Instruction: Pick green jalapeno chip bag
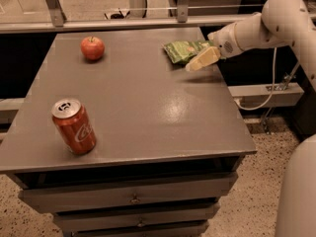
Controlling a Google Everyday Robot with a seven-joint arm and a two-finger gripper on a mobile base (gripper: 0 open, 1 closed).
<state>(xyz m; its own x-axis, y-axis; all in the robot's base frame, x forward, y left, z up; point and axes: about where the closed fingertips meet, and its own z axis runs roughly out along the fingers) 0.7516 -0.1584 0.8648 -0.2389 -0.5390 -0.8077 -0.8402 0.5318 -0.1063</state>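
Note:
The green jalapeno chip bag (181, 50) lies flat near the far right edge of the grey table (148, 102). It is crinkly green with lighter print. My gripper (201, 60), cream-coloured at the end of the white arm (256, 28), reaches in from the right. It hovers just over the bag's right end and covers part of it. I cannot tell whether it touches the bag.
A red apple (92, 48) sits at the far left of the table. A red soda can (74, 126) stands upright near the front left. Drawers (133, 199) are below the tabletop. A rail (148, 23) runs behind the table, and a cable (269, 90) hangs at the right.

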